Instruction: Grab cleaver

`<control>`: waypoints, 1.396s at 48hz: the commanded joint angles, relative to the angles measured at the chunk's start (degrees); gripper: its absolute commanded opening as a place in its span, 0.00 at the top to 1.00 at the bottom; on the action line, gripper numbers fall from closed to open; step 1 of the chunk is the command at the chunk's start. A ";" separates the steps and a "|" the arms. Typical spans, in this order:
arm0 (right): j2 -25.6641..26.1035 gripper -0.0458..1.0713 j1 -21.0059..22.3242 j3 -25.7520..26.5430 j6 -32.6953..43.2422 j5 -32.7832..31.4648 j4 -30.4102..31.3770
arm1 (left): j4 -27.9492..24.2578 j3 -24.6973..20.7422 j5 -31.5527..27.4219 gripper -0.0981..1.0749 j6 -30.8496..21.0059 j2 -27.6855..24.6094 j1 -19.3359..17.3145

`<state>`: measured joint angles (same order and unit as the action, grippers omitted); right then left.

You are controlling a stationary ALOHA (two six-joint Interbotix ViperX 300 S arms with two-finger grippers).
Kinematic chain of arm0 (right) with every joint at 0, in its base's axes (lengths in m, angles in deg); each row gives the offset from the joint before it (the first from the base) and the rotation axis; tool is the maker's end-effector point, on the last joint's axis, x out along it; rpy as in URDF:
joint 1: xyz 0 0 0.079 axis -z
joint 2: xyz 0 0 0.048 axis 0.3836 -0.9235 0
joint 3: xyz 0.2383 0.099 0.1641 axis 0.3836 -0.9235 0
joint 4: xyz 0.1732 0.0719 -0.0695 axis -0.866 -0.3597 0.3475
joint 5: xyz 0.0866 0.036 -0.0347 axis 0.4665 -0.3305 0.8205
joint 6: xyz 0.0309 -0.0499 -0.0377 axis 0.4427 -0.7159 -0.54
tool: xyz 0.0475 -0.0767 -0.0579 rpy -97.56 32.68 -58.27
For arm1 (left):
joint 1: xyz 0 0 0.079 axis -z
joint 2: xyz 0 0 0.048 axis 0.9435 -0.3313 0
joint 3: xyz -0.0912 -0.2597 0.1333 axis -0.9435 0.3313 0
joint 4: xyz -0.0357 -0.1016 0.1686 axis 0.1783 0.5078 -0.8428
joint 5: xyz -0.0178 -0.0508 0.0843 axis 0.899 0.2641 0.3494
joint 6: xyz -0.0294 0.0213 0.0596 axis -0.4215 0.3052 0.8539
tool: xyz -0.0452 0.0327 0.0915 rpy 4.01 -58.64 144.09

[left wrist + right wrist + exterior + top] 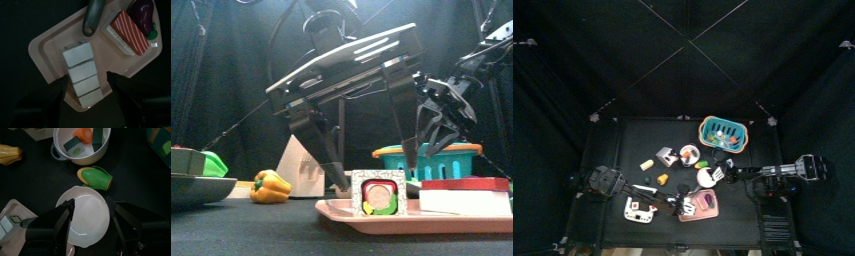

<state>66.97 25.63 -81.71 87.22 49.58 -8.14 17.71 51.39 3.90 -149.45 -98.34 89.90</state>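
Left wrist view: my left gripper (88, 86) is spread wide over the sliced sushi roll, jaws either side of it, nothing clamped. It lies on the pink tray (45, 52), steak (128, 33) at its two o'clock. My right gripper (90, 220) gapes empty above a white frying pan.

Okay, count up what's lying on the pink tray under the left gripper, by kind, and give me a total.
Sliced sushi roll: 1
Striped meat slab: 1
Purple vegetable: 1
Total on the pink tray: 3
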 commanded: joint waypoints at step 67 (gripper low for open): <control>-13.80 0.17 -5.89 34.37 -0.26 -15.91 3.25 | -50.80 55.63 7.29 0.10 0.00 64.16 -14.24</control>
<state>54.58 21.41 -52.35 87.22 38.51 -5.32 -30.98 105.97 7.24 -149.54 -35.41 77.68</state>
